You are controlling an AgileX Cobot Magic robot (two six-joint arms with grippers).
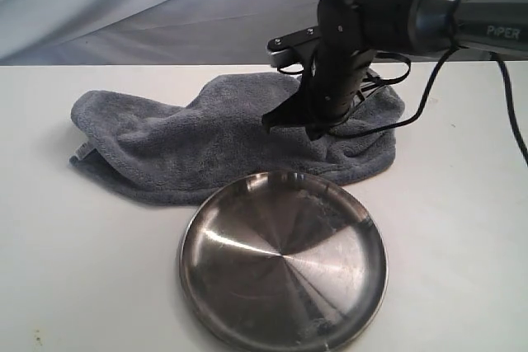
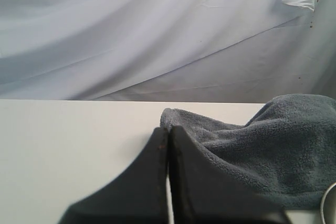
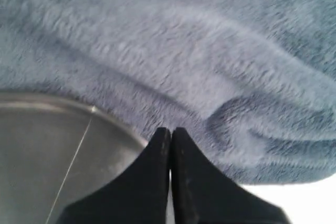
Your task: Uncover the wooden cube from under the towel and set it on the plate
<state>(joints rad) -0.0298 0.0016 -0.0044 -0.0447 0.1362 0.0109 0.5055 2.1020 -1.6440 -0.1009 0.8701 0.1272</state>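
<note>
The right fingers [image 3: 152, 182] hang over the towel [image 1: 181, 138], pressed together and empty; the left fingers [image 2: 142, 182], likewise closed on nothing, sit beside its corner. The stainless-steel plate [image 1: 285, 265] lies just beside the towel.

The rumpled grey-blue terry towel [image 1: 206, 142] hides whatever lies beneath it. The round shiny steel plate [image 1: 285, 265] has its near rim clipped by the exterior view's lower edge. The right wrist view is blurred.

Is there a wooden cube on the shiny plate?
No, the plate shows only bare shiny metal, and the towel lies rumpled behind it.
</note>
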